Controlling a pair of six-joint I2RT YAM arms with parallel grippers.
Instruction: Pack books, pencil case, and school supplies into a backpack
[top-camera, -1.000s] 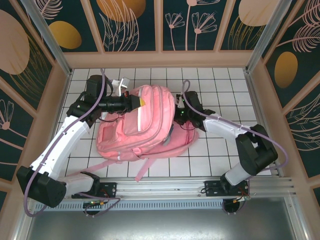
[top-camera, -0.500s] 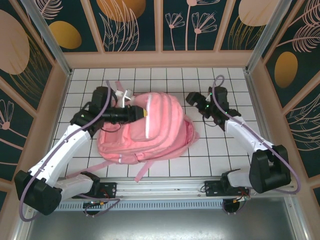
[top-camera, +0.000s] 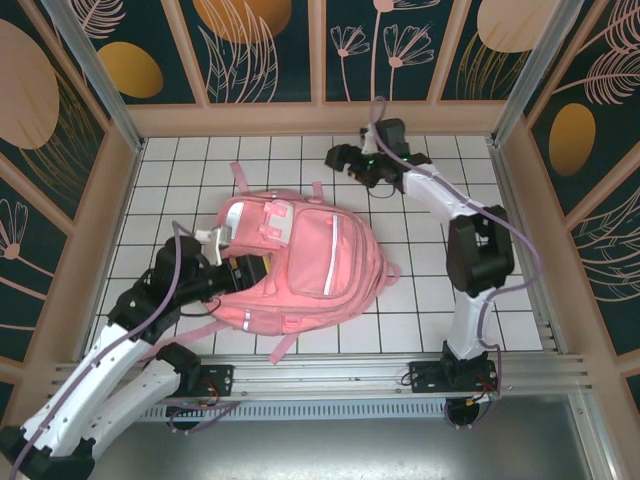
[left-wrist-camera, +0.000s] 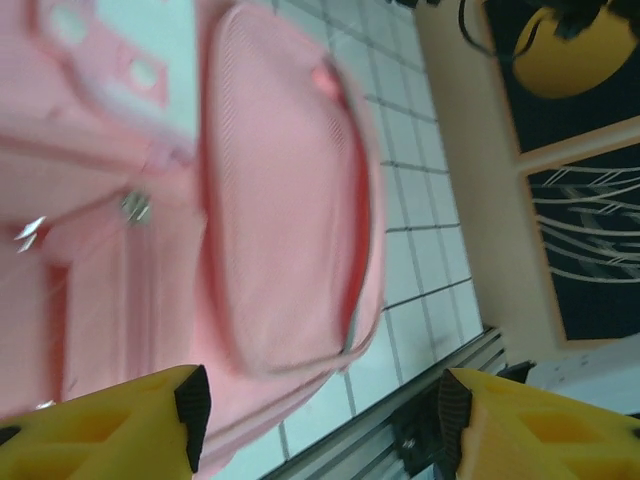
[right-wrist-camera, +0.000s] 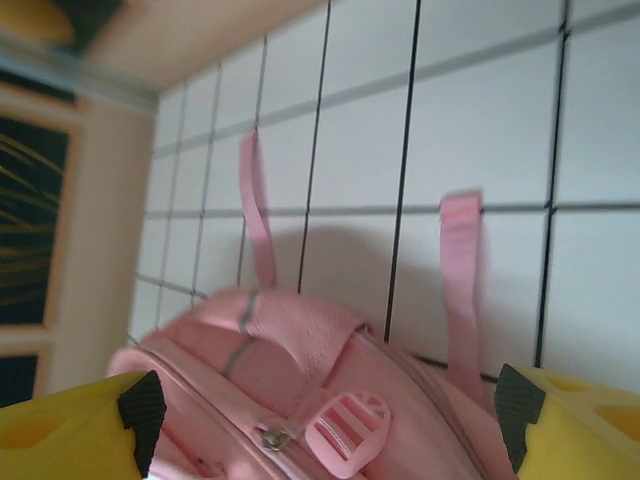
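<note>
The backpack (top-camera: 300, 265) was laid front-up on the worktop (top-camera: 430, 300), its long axis slanted far-left to near-right. The left gripper (left-wrist-camera: 320, 405) and right gripper (right-wrist-camera: 328, 410) were seen released and empty.

Pink backpack (left-wrist-camera: 285, 210) motion-blurred and cropped at top and left in left wrist view, its lower body cropped in right wrist view

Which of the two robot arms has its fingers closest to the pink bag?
The left arm's fingers are closest, right at the backpack's near left side. The right arm's fingers hang farther off, above the tiles beyond its far end.
</note>
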